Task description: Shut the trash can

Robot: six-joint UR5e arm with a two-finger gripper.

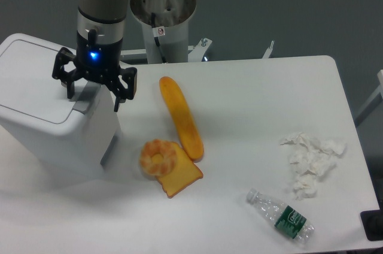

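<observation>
The claw [94, 88], fingers spread and grasping nothing, hovers over the trash can [54, 116], whose lid below it seems already flat, so closing looks done

— How does the arm stand?
— It comes down almost vertical from the top edge, wrist pointing down, with a blue light lit on it.
— And the gripper [94, 92]?
— Its two black fingers [125, 87] are spread wide apart.

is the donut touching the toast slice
Touching. The fixed camera shows the donut resting against and overlapping the upper left edge of the toast slice, with no gap between them.
</observation>
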